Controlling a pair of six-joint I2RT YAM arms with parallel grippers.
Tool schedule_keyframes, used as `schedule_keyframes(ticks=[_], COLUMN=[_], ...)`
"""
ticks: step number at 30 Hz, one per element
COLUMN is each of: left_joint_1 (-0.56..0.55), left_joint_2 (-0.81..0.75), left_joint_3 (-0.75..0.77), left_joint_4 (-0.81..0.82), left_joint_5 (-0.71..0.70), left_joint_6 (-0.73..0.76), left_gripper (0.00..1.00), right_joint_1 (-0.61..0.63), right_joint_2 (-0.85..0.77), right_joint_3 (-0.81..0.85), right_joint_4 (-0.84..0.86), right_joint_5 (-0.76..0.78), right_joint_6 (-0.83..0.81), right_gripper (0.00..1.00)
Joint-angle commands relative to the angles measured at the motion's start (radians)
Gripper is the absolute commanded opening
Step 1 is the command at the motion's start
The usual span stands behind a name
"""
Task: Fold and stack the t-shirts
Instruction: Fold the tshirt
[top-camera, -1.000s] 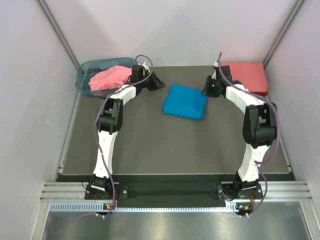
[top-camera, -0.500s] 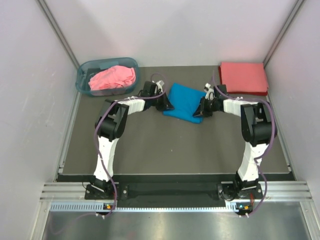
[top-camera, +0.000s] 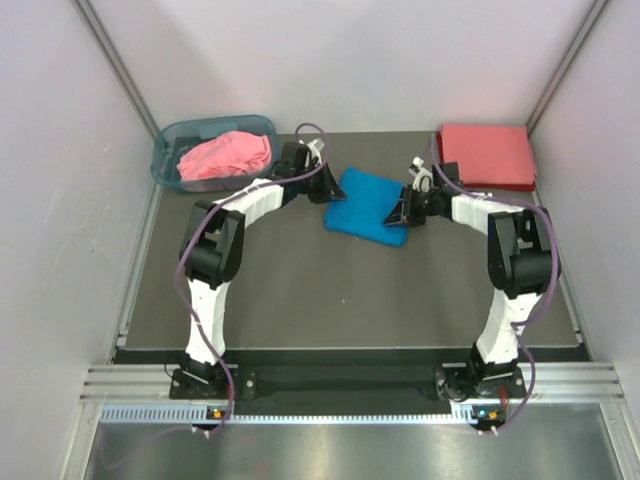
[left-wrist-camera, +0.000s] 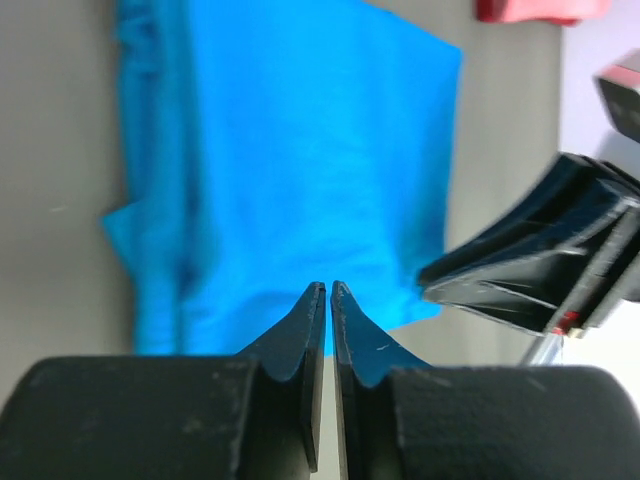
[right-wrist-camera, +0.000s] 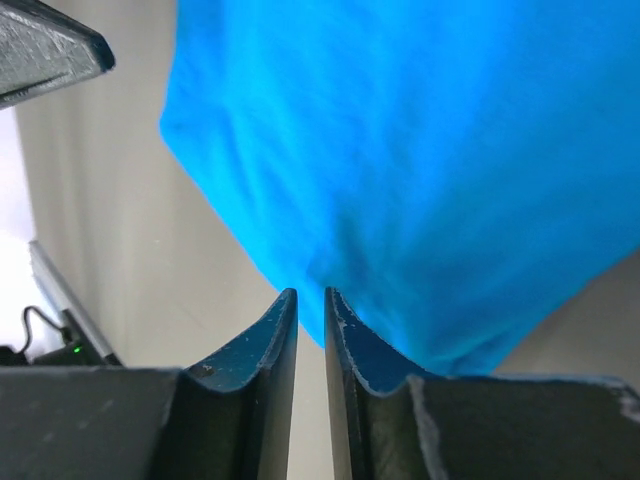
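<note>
The blue t-shirt (top-camera: 365, 208) lies folded into a rough square on the dark counter (top-camera: 330, 290), towards the far side and about midway between left and right. The left gripper (top-camera: 333, 190) is at its left edge and the right gripper (top-camera: 398, 213) at its right edge. In the left wrist view the jaws are together with only a hairline slit between them, their tips at the shirt's border. In the right wrist view the jaws are nearly together, with a narrow strip of counter showing through. Whether either pair has any cloth nipped at its tips I cannot tell. The pink t-shirt (top-camera: 225, 155) sits crumpled in the plastic basket (top-camera: 166, 150) at the far left, and the coral-red t-shirt (top-camera: 487, 155) lies folded flat at the far right corner. The blue shirt should handle as light, limp cloth: no stiffness, not fragile, and it probably grips the counter rather than sliding. A hold on the top layer alone would likely let the folds drop open. The better hold is at two opposite edges, with the jaws closing over every layer of the fold. Both arms should then lift level, with the cloth kept lightly stretched between them so the middle does not sag on the way to the coral-red one.
</note>
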Motion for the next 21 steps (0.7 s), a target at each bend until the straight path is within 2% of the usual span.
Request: schedule_keyframes(ticks=[1, 5, 9, 14, 19, 21], left_joint_1=[-0.033, -0.039, -0.019, 0.011, 0.022, 0.022], left_joint_2=[0.01, 0.05, 0.035, -0.002, -0.082, -0.071], left_joint_3=[0.029, -0.022, -0.102, -0.122, -0.1, -0.027], left_joint_4=[0.021, -0.028, -0.086, -0.16, -0.094, -0.08], left_joint_5=[0.067, 0.018, -0.111, -0.229, -0.167, -0.099], left_joint_6=[-0.003, -0.003, -0.009, -0.003, 0.026, 0.066], left_gripper=[0.12, 0.12, 0.12, 0.12, 0.15, 0.17], right_joint_1=[0.009, -0.032, -0.074, -0.105, -0.105, -0.108], right_joint_2=[-0.04, 0.009, 0.029, -0.015, -0.131, -0.165], right_joint_3=[-0.011, -0.072, -0.128, -0.125, -0.125, -0.105], right_joint_4=[0.069, 0.098, 0.095, 0.063, 0.028, 0.009], right_joint_5=[-0.079, -0.086, -0.067, -0.057, -0.025, 0.022], right_joint_6=[0.004, -0.026, -0.058, -0.076, -0.049, -0.03], right_gripper=[0.18, 0.17, 0.17, 0.22, 0.32, 0.34])
